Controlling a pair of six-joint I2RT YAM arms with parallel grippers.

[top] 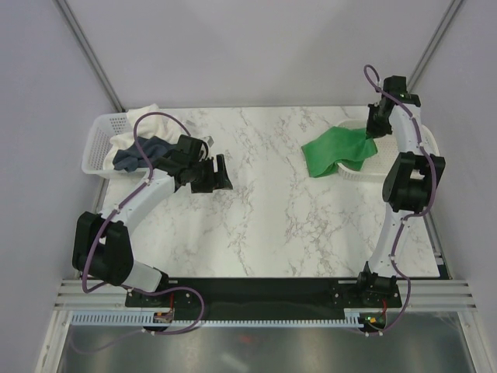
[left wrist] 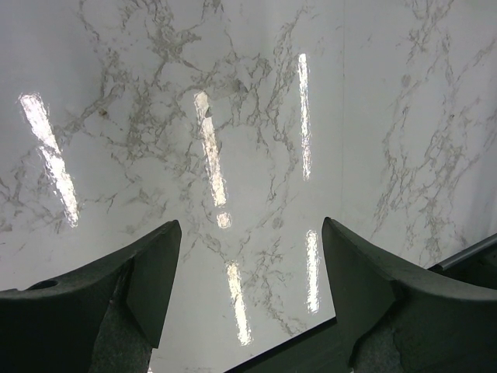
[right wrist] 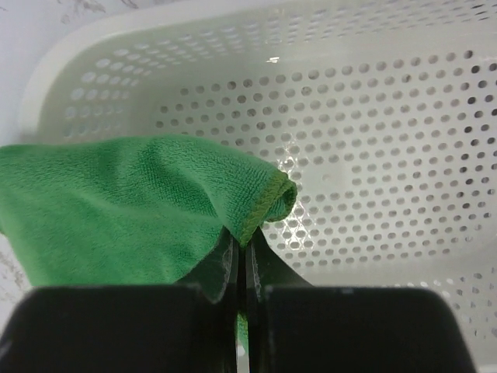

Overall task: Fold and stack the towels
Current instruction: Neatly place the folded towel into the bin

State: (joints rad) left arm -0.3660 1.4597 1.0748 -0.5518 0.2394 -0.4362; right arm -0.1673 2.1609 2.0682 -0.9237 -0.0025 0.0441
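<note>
A bright green towel [top: 335, 151] hangs half out of the right basket onto the marble; my right gripper [top: 373, 129] is shut on its edge. In the right wrist view the hem of the green towel [right wrist: 140, 210] is pinched between the closed jaws of the right gripper [right wrist: 243, 247]. A dark navy towel [top: 138, 154] and a cream-white towel [top: 147, 118] lie bunched in the left basket. My left gripper [top: 216, 172] hovers open to the right of that basket. The left wrist view shows the left gripper [left wrist: 250, 227] open with only bare marble between its fingers.
A white mesh basket [top: 99, 144] stands at the back left of the marble table [top: 256, 210]. A second white mesh basket [top: 378, 162] stands at the back right; its perforated wall [right wrist: 373, 124] fills the right wrist view. The table's dark front edge [left wrist: 295, 346] shows below the left fingers.
</note>
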